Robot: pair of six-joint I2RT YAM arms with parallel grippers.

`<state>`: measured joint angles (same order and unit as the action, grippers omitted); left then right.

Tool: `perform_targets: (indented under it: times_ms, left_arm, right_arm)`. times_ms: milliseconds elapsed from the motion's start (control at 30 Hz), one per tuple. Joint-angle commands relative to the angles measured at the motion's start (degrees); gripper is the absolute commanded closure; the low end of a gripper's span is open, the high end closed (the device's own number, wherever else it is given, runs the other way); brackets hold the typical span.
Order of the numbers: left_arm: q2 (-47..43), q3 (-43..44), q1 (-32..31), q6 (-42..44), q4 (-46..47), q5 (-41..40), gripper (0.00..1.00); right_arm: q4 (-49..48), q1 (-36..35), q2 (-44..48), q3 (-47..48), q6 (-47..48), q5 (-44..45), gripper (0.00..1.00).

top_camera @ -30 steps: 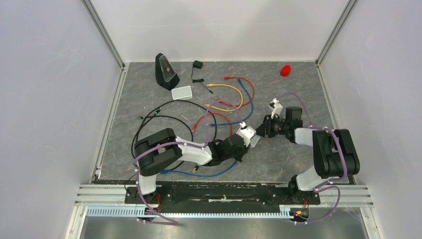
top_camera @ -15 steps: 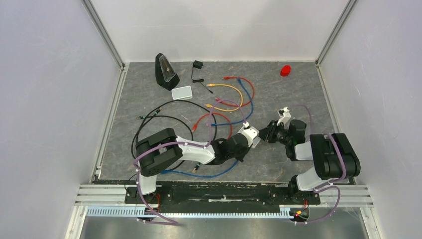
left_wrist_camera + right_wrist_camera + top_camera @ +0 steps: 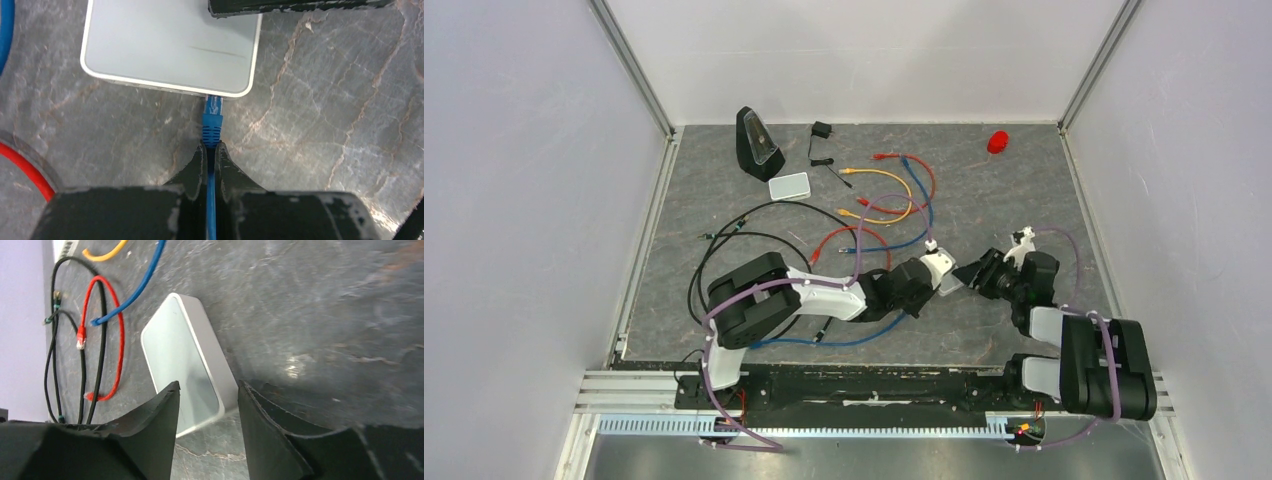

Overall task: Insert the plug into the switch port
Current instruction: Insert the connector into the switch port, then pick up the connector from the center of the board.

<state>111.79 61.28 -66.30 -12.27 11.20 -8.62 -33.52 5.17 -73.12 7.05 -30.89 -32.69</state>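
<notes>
Step in hand: seating. The plug [image 3: 212, 117] is lined up with the socket and, as I judge it, only partly in.
Left tool [image 3: 211, 147]: pinched narrow on the blue cable [image 3: 211, 200] just behind the plug, pointing straight at the box edge.
Plug: blue, its nose touches the near edge of the switch box [image 3: 170, 45]. Its ribbed boot is fully outside.
Switch port [image 3: 212, 96]: in the box's near edge, towards one corner. The box lies flat on the worktop [image 3: 325, 100] between the two arms.
Right tool [image 3: 207, 387]: jaws apart over the far end of the box, gripping nothing. One finger overlaps the lid, and I cannot tell whether it touches.
Next move: the left tool opens and lets go of the cable, while the right tool backs away from the box.
Risk: the grip is on soft cable, so it may buckle instead of driving the plug home.
</notes>
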Motion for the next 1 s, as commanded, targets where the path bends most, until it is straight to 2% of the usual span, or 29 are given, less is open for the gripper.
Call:
perform_targets:
  times_ms: [0,133,233,433,533,600,767,833,967]
  left_arm:
    - [4.0,2.4,1.3,7.2,-2.5,1.4,0.97]
    - [4.9,4.1,1.3,9.5,-2.6,1.7,0.95]
    - [5.1,5.5,1.4,10.8,-3.2,1.5,0.90]
    - [2.6,5.9,1.4,12.2,-2.9,6.3,0.82]
    - [2.2,6.7,1.4,12.2,-4.9,8.2,0.70]
    - [1.1,6.6,1.4,11.0,-6.0,6.5,0.60]
    - [-6.4,2.2,1.4,6.6,-6.1,-0.3,0.52]
    - [-10.0,1.3,1.7,4.4,-7.9,-5.0,0.43]
    - [-17.0,2.3,4.4,-0.9,-16.3,-12.5,0.41]
  right_arm:
    - [22.2,4.1,3.3,4.3,1.8,4.6,0.49]
    - [28.0,6.5,10.9,7.0,4.4,12.2,0.46]
    - [31.3,8.0,15.8,9.5,6.9,16.5,0.45]
    - [35.5,8.2,22.0,13.8,10.3,18.6,0.44]
    - [37.3,8.2,23.5,15.9,11.9,18.1,0.43]
    - [37.6,8.2,24.7,16.8,13.2,16.9,0.42]
    - [36.6,8.3,29.8,16.1,15.9,15.0,0.41]
    - [36.2,8.2,31.8,15.8,15.8,15.0,0.41]
    - [34.0,7.1,32.3,15.4,13.6,12.7,0.43]
